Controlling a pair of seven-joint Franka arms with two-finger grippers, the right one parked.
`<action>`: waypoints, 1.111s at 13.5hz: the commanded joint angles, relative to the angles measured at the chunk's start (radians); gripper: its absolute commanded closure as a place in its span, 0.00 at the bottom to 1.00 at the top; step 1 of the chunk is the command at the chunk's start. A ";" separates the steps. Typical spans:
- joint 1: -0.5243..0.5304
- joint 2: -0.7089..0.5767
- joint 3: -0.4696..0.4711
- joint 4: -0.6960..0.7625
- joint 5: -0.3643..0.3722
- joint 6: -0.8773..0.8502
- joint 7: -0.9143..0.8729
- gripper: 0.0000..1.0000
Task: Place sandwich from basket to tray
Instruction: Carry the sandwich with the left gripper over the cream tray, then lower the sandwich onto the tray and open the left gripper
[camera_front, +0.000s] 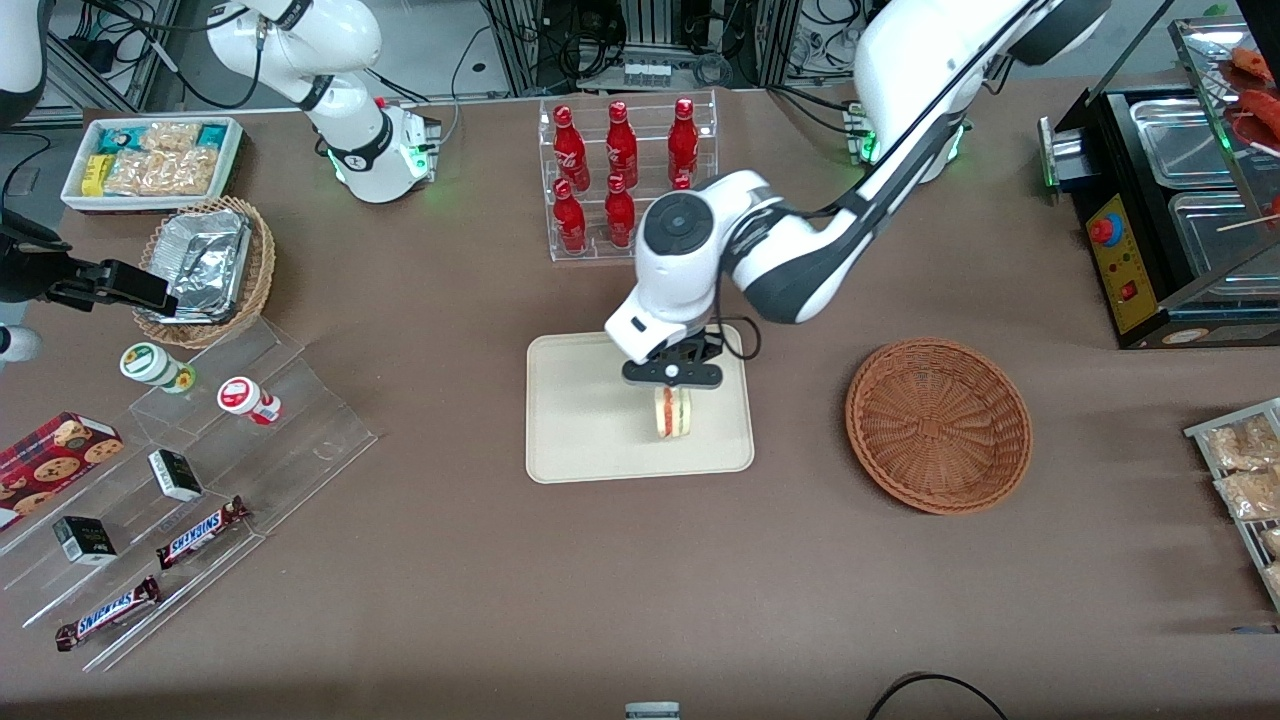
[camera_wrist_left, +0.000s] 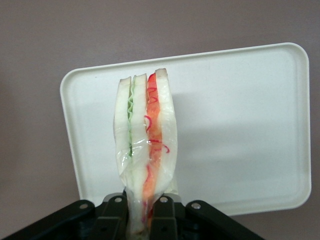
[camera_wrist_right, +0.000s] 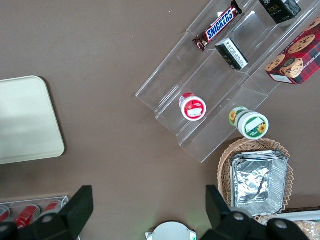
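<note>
The sandwich (camera_front: 673, 412) is pinched upright in the gripper (camera_front: 672, 385), jaws clamped on its narrow end, above the tray (camera_front: 580, 440). The basket (camera_front: 938, 424) is seen beside the tray, toward the working arm's end.

The working arm's wrist is covering the upper part of the tool (camera_front: 672, 386) in the front view, and is also hiding a strip of the tray (camera_front: 570, 420) and part of the acrylic bottle rack (camera_front: 628, 180) farther from the camera. In the left wrist view the picture's edge is cutting off the tool (camera_wrist_left: 142, 220), so only the black finger bases are showing, pressed on the narrow end of the sandwich (camera_wrist_left: 145, 150), whose tip is running out of sight between them. The sandwich is masking the tray (camera_wrist_left: 240, 125) beneath it. The right wrist view is cropping the tray (camera_wrist_right: 25, 120) to one rounded end.
</note>
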 joint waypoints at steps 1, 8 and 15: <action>-0.045 0.124 0.004 0.121 0.066 -0.019 -0.056 1.00; -0.103 0.239 0.004 0.205 0.153 -0.017 -0.105 1.00; -0.127 0.258 0.005 0.193 0.156 0.020 -0.116 1.00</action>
